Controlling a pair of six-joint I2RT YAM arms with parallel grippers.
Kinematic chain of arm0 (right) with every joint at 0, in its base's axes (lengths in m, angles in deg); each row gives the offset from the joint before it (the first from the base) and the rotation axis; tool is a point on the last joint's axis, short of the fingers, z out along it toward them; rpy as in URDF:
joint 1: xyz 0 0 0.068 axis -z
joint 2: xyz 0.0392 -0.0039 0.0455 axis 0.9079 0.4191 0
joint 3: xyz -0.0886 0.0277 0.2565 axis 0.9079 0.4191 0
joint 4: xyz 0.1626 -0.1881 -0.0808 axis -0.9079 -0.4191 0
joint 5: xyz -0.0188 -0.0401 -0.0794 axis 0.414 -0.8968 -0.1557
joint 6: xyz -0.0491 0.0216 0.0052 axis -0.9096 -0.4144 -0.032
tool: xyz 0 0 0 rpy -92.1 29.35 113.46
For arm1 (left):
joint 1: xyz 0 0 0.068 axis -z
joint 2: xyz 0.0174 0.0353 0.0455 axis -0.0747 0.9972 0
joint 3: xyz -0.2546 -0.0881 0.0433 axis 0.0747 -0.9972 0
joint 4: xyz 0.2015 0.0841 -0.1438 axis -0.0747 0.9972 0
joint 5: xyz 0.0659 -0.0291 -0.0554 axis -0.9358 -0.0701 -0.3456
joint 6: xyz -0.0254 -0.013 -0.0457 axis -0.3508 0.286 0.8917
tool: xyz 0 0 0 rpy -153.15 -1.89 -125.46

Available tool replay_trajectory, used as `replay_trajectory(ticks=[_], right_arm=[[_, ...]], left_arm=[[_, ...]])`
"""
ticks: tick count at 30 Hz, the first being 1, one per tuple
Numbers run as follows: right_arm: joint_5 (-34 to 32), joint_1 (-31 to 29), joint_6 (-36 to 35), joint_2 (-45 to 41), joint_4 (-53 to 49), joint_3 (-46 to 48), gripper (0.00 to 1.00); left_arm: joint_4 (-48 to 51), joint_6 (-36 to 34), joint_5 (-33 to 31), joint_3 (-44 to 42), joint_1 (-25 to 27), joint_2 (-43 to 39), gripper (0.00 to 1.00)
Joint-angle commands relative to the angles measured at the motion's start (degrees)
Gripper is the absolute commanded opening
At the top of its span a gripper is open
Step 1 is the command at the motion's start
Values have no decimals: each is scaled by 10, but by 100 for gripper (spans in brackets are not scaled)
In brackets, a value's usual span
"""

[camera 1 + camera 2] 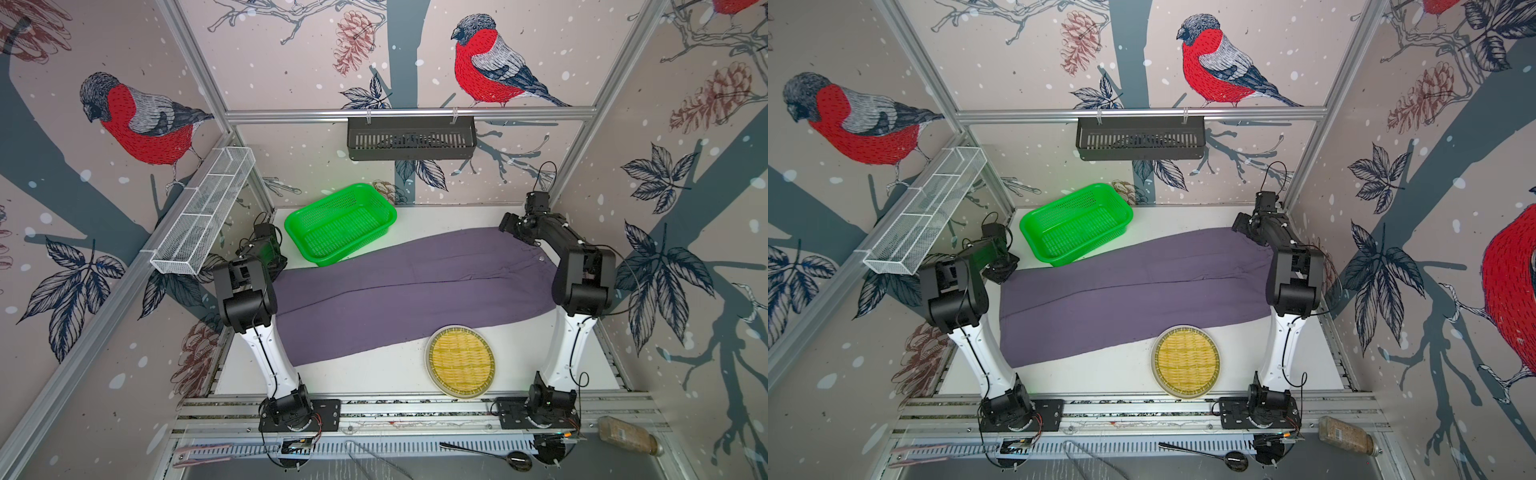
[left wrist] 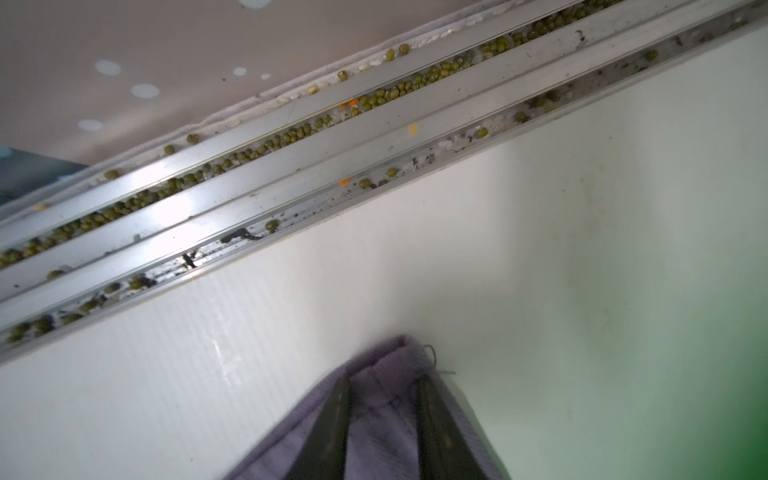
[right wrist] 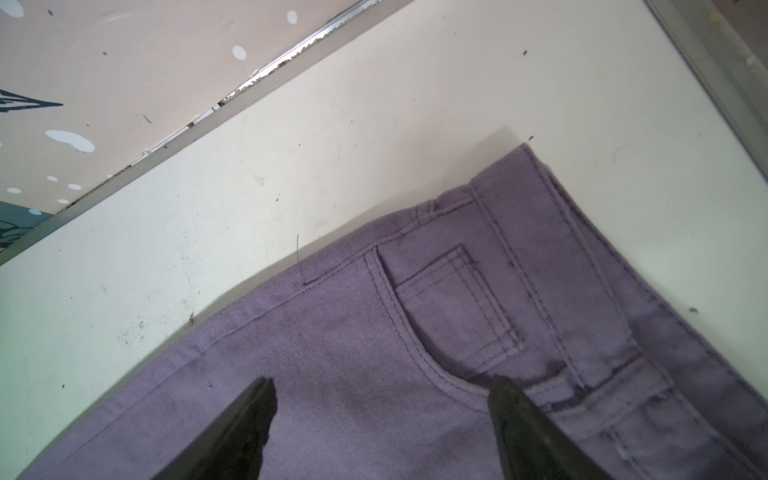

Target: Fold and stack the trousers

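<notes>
Sizing this up as the first fold: the trousers [image 1: 395, 291] are lying flat across nearly the whole counter [image 1: 365, 374], far edge right up against the green basket [image 1: 340, 224]. The left jaws are closing on the cuff hem [image 2: 386, 374], while the right jaws are hanging wide open over the pocket [image 3: 457, 299] by the waistband [image 3: 582, 232], grasping nothing. I'm thinking the right side should be pinching that waistband corner first, then both ends lifting together, keeping the cloth taut and clear of the basket.
</notes>
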Motion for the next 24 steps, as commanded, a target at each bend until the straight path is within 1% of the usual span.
replay_trajectory(ticks=[1, 3, 6, 9, 13, 15, 18, 20, 24], right_arm=[[3, 1, -2, 10, 9, -16, 84], [6, 2, 1, 22, 7, -33, 84], [4, 2, 7, 46, -4, -75, 84], [-20, 3, 20, 82, -24, -131, 84], [-54, 1, 20, 143, -55, -222, 81], [-69, -2, 10, 167, -57, -255, 77], [-109, -6, 6, 188, -65, -281, 72], [-136, -9, 4, 192, -78, -286, 70], [-146, -9, 5, 186, -84, -264, 67]], left_arm=[[37, -25, 22, -17, 2, 6, 22], [37, -28, 13, -20, 2, 2, 15], [41, -36, 11, -12, 2, -6, 7], [44, -45, 14, -8, 2, -21, 0], [26, -49, 12, -37, 6, -77, 0], [30, -52, 15, -45, 7, -96, 0], [22, -53, 23, -68, 9, -126, 0], [19, -53, 32, -78, 10, -138, 0], [22, -61, 24, -86, 17, -160, 0]])
